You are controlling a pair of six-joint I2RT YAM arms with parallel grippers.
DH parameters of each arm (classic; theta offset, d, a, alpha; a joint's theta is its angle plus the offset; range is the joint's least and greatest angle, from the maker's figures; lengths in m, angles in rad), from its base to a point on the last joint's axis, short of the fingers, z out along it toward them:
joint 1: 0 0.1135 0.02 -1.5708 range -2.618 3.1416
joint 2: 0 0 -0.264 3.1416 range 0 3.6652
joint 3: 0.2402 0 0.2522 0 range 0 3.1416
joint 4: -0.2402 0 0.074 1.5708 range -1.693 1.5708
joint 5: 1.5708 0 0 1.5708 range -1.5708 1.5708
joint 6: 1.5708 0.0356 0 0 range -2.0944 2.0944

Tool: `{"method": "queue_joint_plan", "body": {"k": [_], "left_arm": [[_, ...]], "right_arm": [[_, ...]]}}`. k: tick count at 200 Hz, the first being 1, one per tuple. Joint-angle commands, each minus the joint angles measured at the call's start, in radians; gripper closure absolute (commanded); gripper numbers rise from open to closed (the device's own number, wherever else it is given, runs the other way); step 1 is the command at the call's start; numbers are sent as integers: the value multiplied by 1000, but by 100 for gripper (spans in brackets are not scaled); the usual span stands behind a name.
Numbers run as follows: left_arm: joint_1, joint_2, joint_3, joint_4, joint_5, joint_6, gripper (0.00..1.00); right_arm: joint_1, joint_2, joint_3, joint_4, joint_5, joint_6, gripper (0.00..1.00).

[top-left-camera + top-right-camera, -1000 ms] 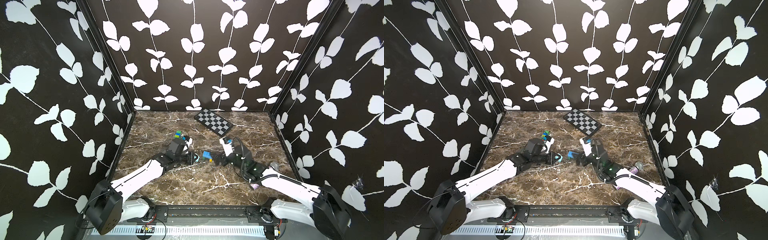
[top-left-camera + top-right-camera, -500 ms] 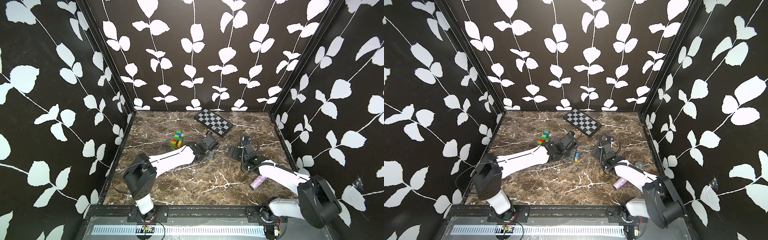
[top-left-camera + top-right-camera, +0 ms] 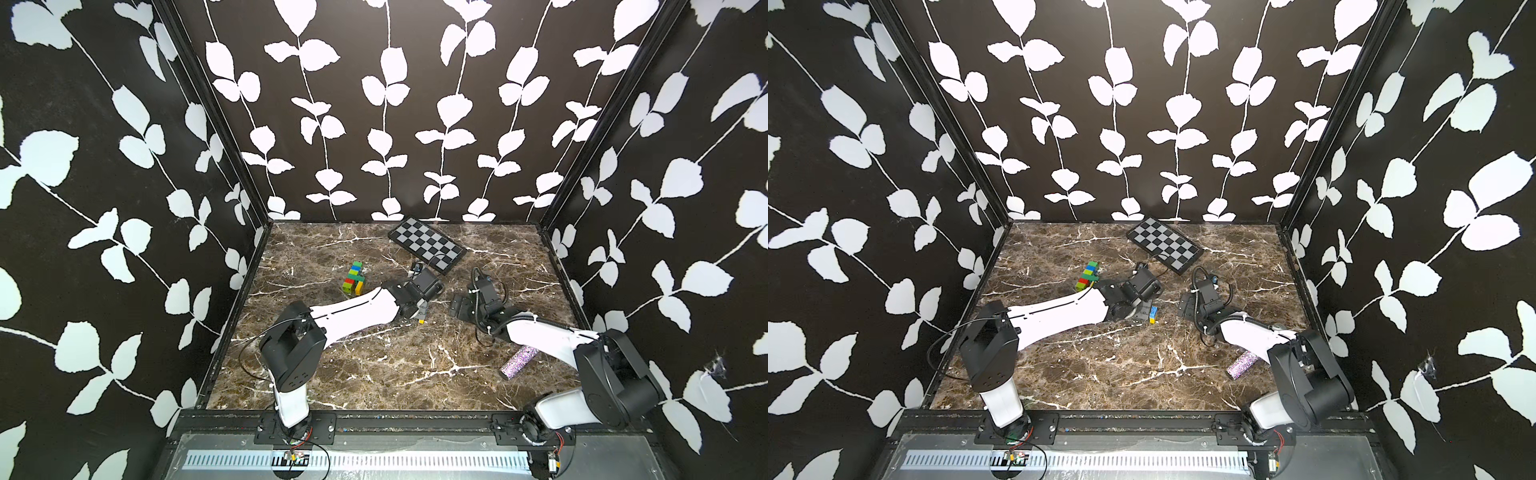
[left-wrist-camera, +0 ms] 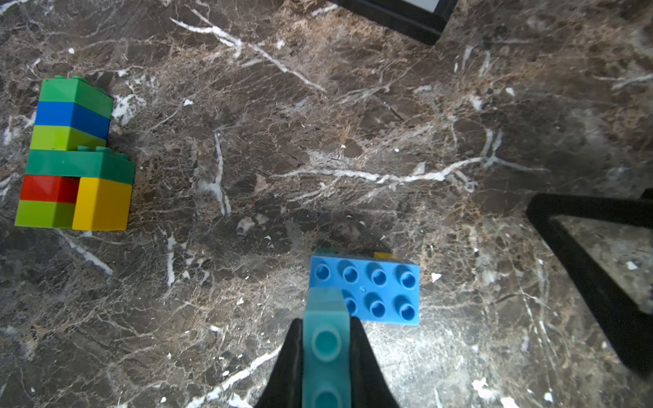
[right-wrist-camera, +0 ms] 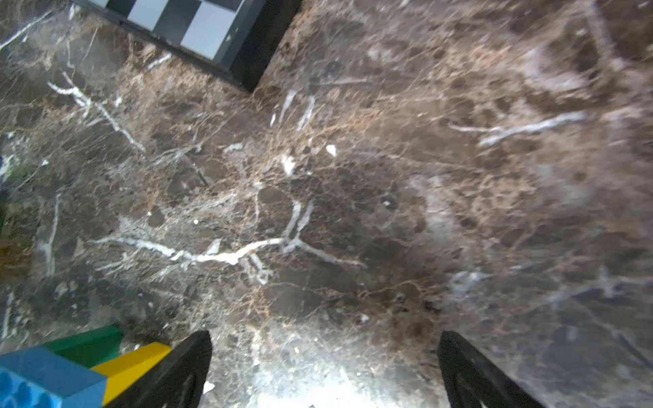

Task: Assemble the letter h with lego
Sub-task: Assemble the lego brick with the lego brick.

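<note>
Fingers [image 4: 286, 374] of the left gripper [image 4: 325, 319] clamp a pale teal brick [image 4: 327, 349], blue brick [image 4: 381, 293] just ahead, joined stack [image 4: 74, 155] well off; right gripper [image 5: 324, 339] fingers gape over marble [image 5: 318, 212], same blue brick alongside

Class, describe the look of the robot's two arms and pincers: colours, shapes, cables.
The left arm and right arm have white shells between chunky black joints. Thin black cables loop near the wrists. The left pincer and right pincer have black, tapering fingers.

Multicoloured lego stack [image 4: 76, 155] lying flat; blue eight-stud brick [image 4: 383, 288] apart, teal brick [image 4: 327, 341] over its corner.
</note>
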Motion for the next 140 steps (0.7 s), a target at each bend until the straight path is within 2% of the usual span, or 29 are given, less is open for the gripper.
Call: {"method": "queue_joint_plan", "body": {"k": [1, 140], "left_arm": [[-4, 11, 35, -27, -13, -8, 100], [10, 45, 31, -8, -15, 19, 100]], "right_arm": [[-2, 11, 23, 19, -43, 6, 2], [-2, 26, 27, 26, -63, -8, 2]]}}
